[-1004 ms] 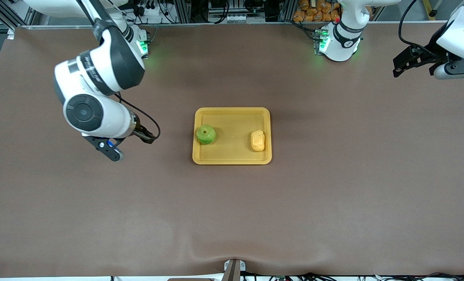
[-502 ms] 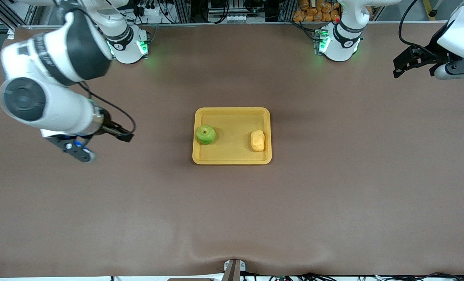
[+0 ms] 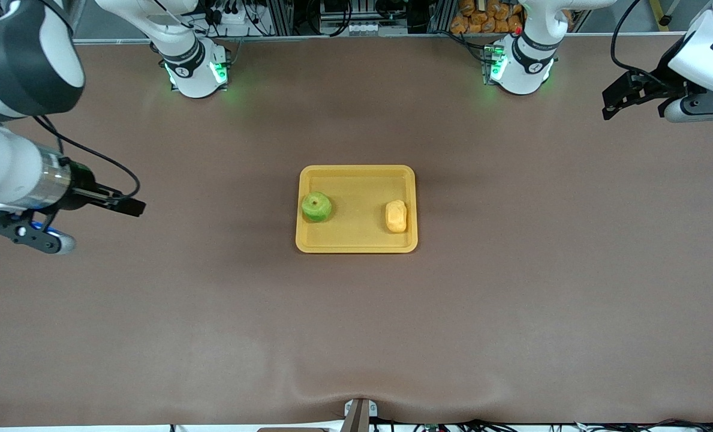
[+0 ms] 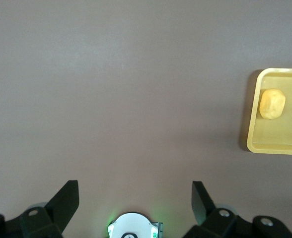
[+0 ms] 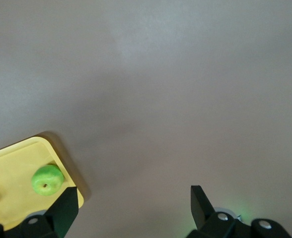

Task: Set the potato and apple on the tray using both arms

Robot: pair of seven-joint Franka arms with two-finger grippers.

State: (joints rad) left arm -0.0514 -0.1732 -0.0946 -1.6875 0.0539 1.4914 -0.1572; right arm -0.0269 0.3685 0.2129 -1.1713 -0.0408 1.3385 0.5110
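The apple (image 3: 316, 207) and potato (image 3: 396, 216) lie well apart in the tray (image 3: 356, 242) at mid-table; the front view shows both, the left wrist view only the potato (image 4: 272, 103); the left gripper (image 4: 135, 201) and right gripper (image 5: 134, 206) hang open and empty over bare table at opposite ends.

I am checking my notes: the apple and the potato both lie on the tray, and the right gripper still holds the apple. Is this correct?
Not quite. In the front view the right gripper is open and empty over bare table, apart from the tray. The apple and the potato do lie on it.
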